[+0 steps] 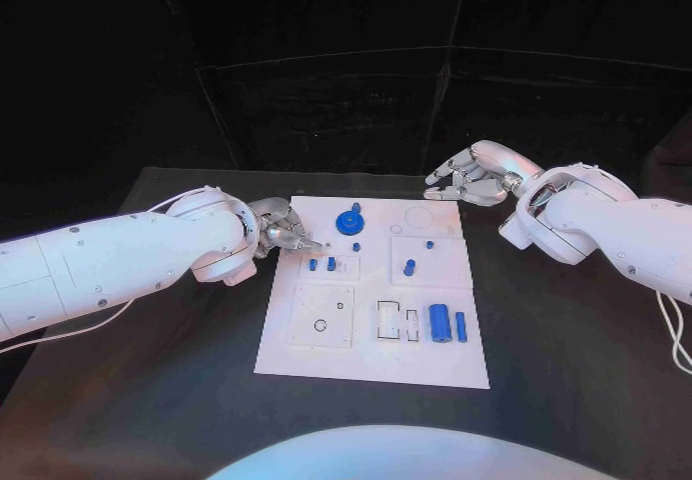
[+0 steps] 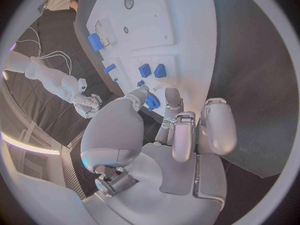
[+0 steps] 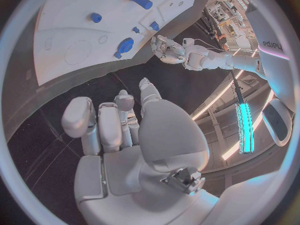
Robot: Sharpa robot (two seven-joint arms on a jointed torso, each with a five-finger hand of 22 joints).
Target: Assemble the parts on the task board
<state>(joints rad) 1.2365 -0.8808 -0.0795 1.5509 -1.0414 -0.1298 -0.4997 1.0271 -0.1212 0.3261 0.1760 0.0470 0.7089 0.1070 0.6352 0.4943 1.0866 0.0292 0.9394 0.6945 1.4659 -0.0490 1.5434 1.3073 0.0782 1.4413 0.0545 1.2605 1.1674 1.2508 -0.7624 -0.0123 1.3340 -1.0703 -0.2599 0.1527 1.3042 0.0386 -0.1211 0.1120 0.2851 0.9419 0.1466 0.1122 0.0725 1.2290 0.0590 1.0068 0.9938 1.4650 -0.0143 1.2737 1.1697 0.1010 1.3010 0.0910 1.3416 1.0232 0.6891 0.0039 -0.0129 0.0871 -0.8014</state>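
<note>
Two silver many-fingered hands of mine are over the black table [image 1: 173,400], one at each side of the white rectangular task board [image 1: 372,345] that lies flat in its middle. My left hand [image 1: 281,232] sits at the board's far left edge with its fingertips [image 2: 142,91] reaching over the rim, near the blue round knob-shaped part [image 1: 351,222] that stands on the far half of the board. It grasps nothing that I can see, and its fingers are loosely curled and apart. My right hand [image 1: 464,178] hangs off the board past its far right corner, fingers bent and spread, with nothing in it. Several small blue peg parts [image 1: 330,264] stand just beyond my left hand's fingers, another blue peg [image 1: 410,267] stands right of them, and two blue cylinder parts [image 1: 447,324] lie side by side on the board's near right
</note>
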